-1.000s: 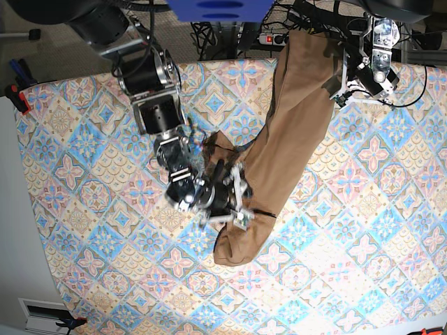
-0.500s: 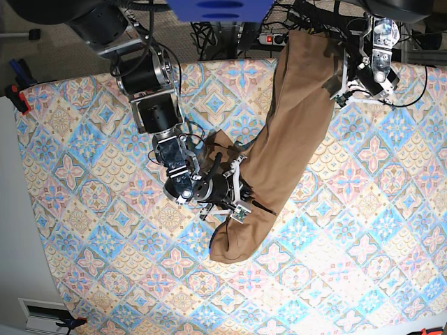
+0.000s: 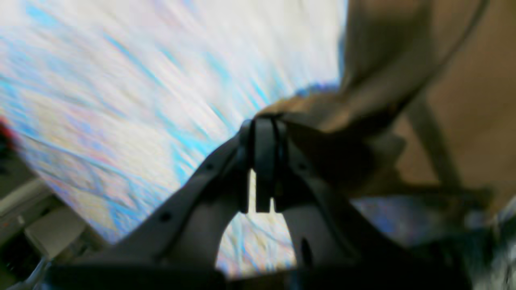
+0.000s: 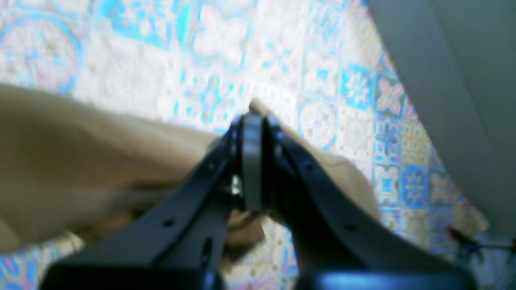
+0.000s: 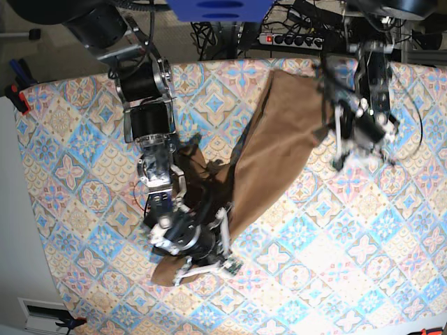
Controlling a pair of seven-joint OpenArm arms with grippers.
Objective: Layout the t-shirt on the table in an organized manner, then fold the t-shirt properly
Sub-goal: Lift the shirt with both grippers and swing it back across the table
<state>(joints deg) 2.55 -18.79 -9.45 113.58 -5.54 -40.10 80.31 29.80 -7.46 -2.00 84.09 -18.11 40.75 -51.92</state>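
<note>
The tan-brown t-shirt (image 5: 272, 150) lies as a long bunched band stretched diagonally over the patterned table (image 5: 349, 244). My left gripper (image 5: 334, 132) is shut on its far right end. In the blurred left wrist view the gripper (image 3: 264, 125) is pinched on cloth (image 3: 403, 60) above the table (image 3: 121, 80). My right gripper (image 5: 225, 251) is shut on the near left end, by the front of the table. In the right wrist view the gripper (image 4: 252, 117) clamps a fold of the t-shirt (image 4: 80, 141) over the table (image 4: 201, 60). The label is hidden.
A power strip (image 5: 293, 40) and cables lie behind the table's far edge. A blue plate (image 5: 216, 8) is at top centre. A red clamp (image 5: 17, 98) sits at the left edge, beside a white surface (image 5: 10, 209). A grey-beige blurred surface (image 4: 443, 80) fills the right wrist view's upper right.
Both arms moved toward the front of the table. The right gripper lifted the shirt's lower end to the front left. The left gripper brought the upper end in from the far edge.
</note>
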